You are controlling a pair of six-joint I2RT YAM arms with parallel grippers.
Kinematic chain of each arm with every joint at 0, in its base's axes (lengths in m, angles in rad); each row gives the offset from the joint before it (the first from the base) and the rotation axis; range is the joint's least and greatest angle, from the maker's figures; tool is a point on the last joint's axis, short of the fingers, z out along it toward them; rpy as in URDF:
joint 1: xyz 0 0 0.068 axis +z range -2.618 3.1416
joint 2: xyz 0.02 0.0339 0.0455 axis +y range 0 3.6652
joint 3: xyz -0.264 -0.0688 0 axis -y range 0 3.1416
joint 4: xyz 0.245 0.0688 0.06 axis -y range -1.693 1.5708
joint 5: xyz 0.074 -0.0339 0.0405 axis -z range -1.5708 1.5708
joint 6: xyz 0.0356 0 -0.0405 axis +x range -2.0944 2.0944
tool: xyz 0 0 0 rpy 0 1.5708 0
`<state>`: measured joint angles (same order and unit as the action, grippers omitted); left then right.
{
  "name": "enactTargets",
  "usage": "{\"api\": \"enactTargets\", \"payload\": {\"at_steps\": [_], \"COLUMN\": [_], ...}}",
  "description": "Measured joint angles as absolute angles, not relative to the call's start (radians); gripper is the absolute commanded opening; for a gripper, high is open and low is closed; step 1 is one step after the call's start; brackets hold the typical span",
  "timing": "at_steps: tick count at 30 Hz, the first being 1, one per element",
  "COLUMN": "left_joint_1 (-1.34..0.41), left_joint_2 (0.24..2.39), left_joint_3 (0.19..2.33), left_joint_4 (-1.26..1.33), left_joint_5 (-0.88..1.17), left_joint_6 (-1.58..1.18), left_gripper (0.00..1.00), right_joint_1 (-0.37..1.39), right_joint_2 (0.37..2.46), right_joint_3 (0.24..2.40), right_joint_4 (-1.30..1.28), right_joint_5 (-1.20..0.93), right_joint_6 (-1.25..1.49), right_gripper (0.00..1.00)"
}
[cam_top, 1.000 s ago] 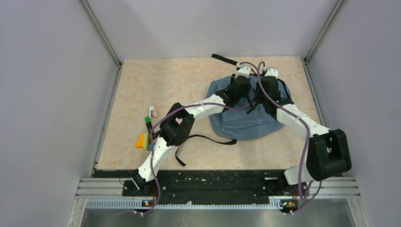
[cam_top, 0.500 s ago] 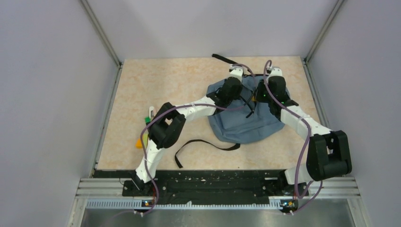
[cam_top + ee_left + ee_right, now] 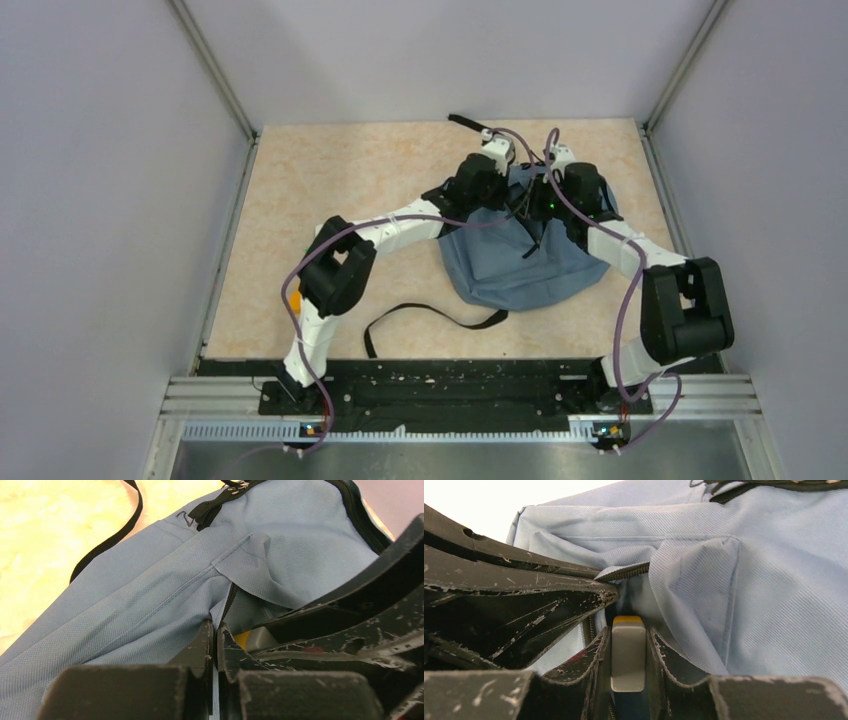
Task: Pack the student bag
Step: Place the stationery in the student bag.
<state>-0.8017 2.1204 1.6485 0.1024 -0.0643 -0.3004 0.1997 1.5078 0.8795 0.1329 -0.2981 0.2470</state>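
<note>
The student bag, blue-grey fabric with black straps, lies at the back right of the table. In the left wrist view my left gripper is shut on the bag's fabric edge beside the zip. My right gripper is shut on a grey block with a yellow end, held at the zip opening. That block also shows past the left fingers. From above, both grippers meet over the bag's upper part, the left gripper close beside the right gripper.
One long black strap trails over the table in front of the bag, another strap lies at the back. An orange item peeks out beside the left arm's elbow. Grey walls and metal rails enclose the table.
My left gripper has moved up over the bag's top and shut on the fabric. The bag's upper edge is bunched up. The left elbow now covers the small items at the left.
</note>
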Motion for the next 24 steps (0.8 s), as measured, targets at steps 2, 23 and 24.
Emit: {"api": "enactTargets", "payload": {"at_steps": [2, 23, 24], "left_joint_1": [-0.794, -0.778, -0.779], "left_joint_2": [2.113, 2.087, 2.079], "left_joint_3": [1.648, 1.629, 1.619], "left_joint_4": [0.096, 0.084, 0.088], "left_joint_5": [-0.032, 0.036, 0.035], "left_joint_6": [-0.301, -0.262, -0.256], "left_gripper": [0.0, 0.35, 0.44], "right_joint_1": [0.2, 0.199, 0.2], "right_joint_2": [1.522, 1.399, 1.367], "right_joint_3": [0.888, 0.869, 0.861], "right_joint_4": [0.137, 0.035, 0.032], "right_joint_5": [-0.328, -0.286, -0.281], "right_joint_6": [0.247, 0.265, 0.265], "right_gripper": [0.09, 0.84, 0.85]}}
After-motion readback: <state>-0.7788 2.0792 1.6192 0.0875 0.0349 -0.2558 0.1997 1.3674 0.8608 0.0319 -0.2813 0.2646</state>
